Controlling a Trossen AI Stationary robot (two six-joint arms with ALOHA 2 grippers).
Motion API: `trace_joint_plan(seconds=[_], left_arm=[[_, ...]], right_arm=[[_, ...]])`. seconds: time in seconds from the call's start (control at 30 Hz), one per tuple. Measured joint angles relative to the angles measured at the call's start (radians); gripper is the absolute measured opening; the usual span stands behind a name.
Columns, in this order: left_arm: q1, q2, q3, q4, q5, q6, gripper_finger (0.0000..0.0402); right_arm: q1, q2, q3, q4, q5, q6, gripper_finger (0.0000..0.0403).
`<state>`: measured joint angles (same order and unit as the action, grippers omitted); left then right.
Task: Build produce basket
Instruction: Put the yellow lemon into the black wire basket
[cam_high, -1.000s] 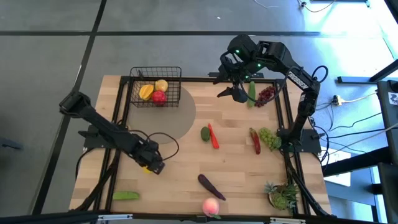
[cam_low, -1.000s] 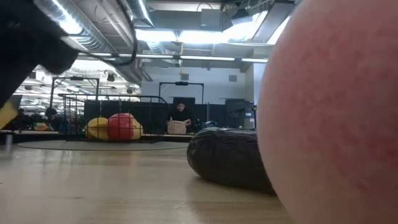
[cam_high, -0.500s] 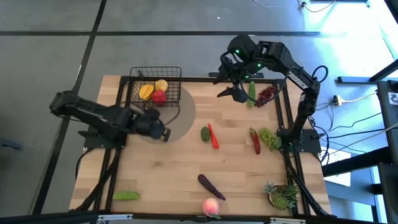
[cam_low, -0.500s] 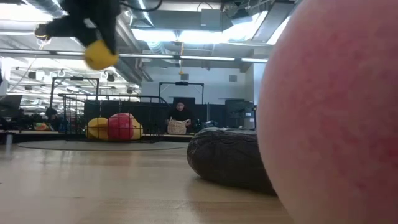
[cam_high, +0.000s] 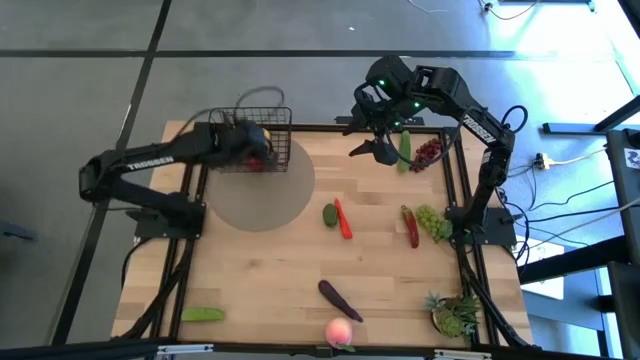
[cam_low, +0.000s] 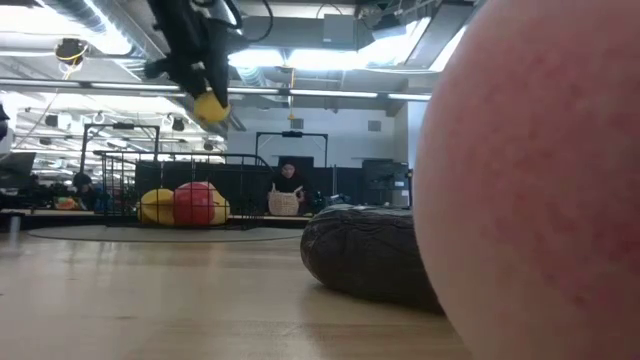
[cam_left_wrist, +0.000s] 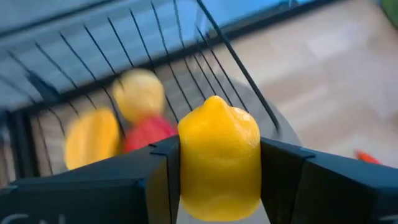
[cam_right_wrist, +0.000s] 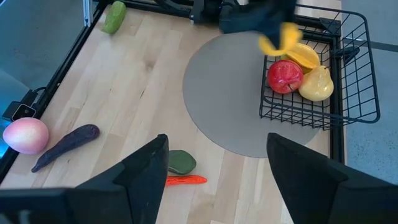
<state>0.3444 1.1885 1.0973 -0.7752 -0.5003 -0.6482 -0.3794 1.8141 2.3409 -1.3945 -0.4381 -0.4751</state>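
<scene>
I've got the left gripper (cam_left_wrist: 219, 165) up over the basket (cam_high: 252, 140) at the desk's far-left corner, fingers (cam_left_wrist: 147, 183) pinching a yellow lemon (cam_left_wrist: 219, 160) betw. them, clear of the wires. The basket holds a red apple (cam_right_wrist: 285, 74), a mango (cam_right_wrist: 303, 55) and a yellow pear. My right gripper (cam_high: 374, 148) hovers near the far-right corner, fingers spread w/ nothing in them, beside the cucumber (cam_high: 405, 146) and dark grapes (cam_high: 428, 152). The peach (cam_high: 339, 332) and eggplant (cam_high: 339, 299) sit at the near edge, another cucumber (cam_high: 203, 314) by the near-left corner.
</scene>
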Motion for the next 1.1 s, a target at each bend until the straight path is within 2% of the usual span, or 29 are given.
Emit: trace_joint_plan(seconds=[0.23,0.33,0.43,0.67,0.83,1.1], left_arm=[[0.278,0.0,0.0,0.222,0.161,0.259,0.0126],[0.374,0.012,0.001,0.262,0.271,0.308,0.0127],[0.432,0.047,0.001,0.287,0.34,0.319,0.0128],[0.487,0.166,0.001,0.393,0.393,0.345,0.013],[0.496,0.252,0.001,0.417,0.432,0.345,0.013],[0.494,0.32,0.001,0.412,0.516,0.346,0.0131]], right_arm=[[0.0,0.0,0.0,0.035,0.0,0.023,0.0262],[0.0,0.0,0.0,0.073,0.0,0.046,0.0262],[0.0,0.0,0.0,0.088,0.0,0.053,0.0262],[-0.024,0.0,0.0,0.094,0.0,0.053,0.0262],[-0.045,0.0,0.0,0.098,0.0,0.051,0.0262],[-0.068,0.0,0.0,0.098,0.0,0.048,0.0262]])
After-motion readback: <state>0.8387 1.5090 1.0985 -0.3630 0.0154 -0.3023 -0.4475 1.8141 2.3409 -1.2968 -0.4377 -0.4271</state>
